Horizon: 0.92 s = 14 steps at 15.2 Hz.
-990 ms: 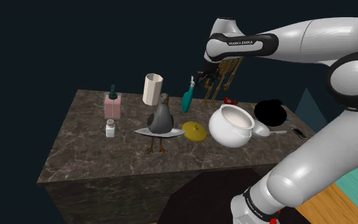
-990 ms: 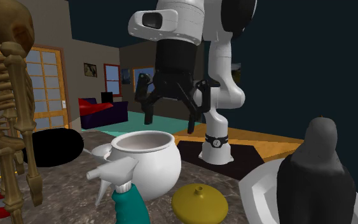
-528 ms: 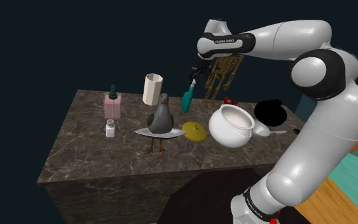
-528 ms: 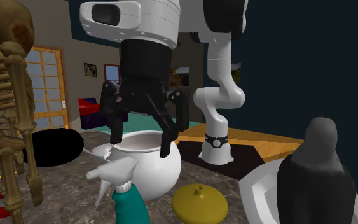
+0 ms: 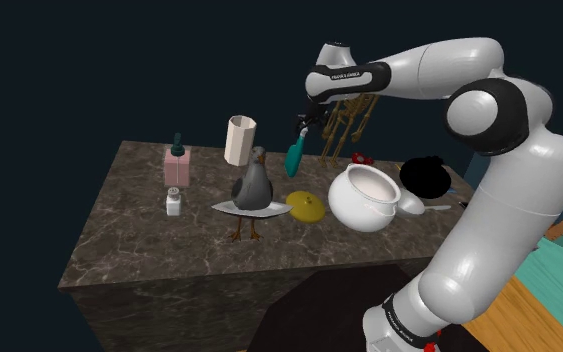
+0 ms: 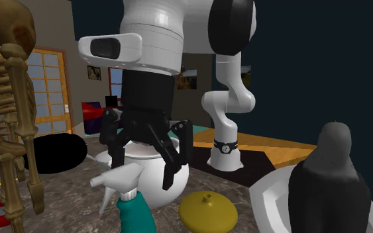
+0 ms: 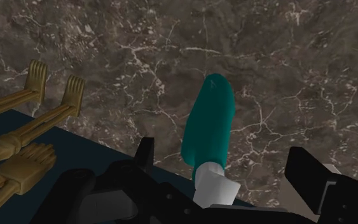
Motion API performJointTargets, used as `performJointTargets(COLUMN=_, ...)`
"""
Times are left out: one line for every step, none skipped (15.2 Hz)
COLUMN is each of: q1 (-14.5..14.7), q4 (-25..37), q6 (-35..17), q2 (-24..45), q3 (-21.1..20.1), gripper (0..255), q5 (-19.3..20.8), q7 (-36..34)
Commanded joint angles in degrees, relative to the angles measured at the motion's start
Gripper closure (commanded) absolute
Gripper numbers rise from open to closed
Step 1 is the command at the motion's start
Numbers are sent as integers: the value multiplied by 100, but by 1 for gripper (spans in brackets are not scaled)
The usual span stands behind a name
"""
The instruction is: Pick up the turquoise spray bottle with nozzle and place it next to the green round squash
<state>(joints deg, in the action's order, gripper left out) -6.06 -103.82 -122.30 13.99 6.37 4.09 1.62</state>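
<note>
The turquoise spray bottle (image 5: 294,153) with a white nozzle (image 6: 118,181) stands near the back edge of the dark marble table (image 5: 149,250). My gripper (image 5: 307,119) hangs open just above the nozzle. In the second exterior view its fingers (image 6: 171,171) spread to either side over the bottle (image 6: 136,213), touching nothing. In the wrist view the teal body (image 7: 210,124) and nozzle lie between the open gripper (image 7: 225,173). A flat round yellow-green squash (image 5: 306,207) lies in front of the bottle, also seen low in the second exterior view (image 6: 208,212).
A white pot (image 5: 369,197) sits right of the squash in the shoulder view. A golden skeleton (image 5: 351,118) stands close behind the gripper. A grey gull figure (image 5: 252,190), beige cylinder (image 5: 240,140), pink bottle (image 5: 177,165) and small white bottle (image 5: 173,203) stand further left.
The arm has swung toward the shoulder view's left and come down over the spray bottle's nozzle. The fingers stay open. The bottle has not moved.
</note>
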Motion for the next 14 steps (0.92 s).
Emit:
performJointTargets(q1=-5, q4=-3, q6=-27, q2=21, q3=2, gripper=0, q5=-3, q7=5)
performJointTargets(q1=-5, q4=-3, q6=-27, q2=21, q3=2, gripper=0, q5=-3, q7=5)
performJointTargets(q1=-5, q4=-3, q6=-27, q2=21, q3=2, gripper=0, q5=-3, q7=5)
performJointTargets(q1=-5, q4=-3, q6=-27, q2=21, q3=2, gripper=0, q5=-3, q7=5)
performJointTargets(q1=-5, q4=-3, q6=-27, q2=21, q3=2, gripper=0, q5=-3, q7=5)
performJointTargets(q1=-5, q4=-3, q6=-26, q2=21, q3=2, gripper=0, q5=-2, q7=5)
performJointTargets(q1=-5, q4=-3, q6=-26, q2=21, q3=2, gripper=255, q5=-2, q7=5)
performJointTargets(q1=-5, q4=-3, q6=-26, q2=21, q3=2, gripper=255, q5=-2, q7=5)
performJointTargets(q1=-5, q4=-3, q6=-26, q2=21, q3=2, gripper=255, q5=-2, q7=5)
performJointTargets(q1=-5, q4=-3, q6=-26, q2=21, q3=2, gripper=255, q5=-2, q7=5)
performJointTargets(q1=-4, q4=-3, q6=-26, q2=21, q3=2, gripper=255, q5=-2, q7=5)
performJointTargets(q1=-5, q4=-3, q6=-26, q2=21, q3=2, gripper=255, q5=-2, q7=5)
performJointTargets(q1=-5, q4=-3, q6=-26, q2=21, q3=2, gripper=255, q5=-2, q7=5)
performJointTargets(q1=-5, q4=-2, q6=-26, q2=21, q3=2, gripper=255, q5=-2, q7=5)
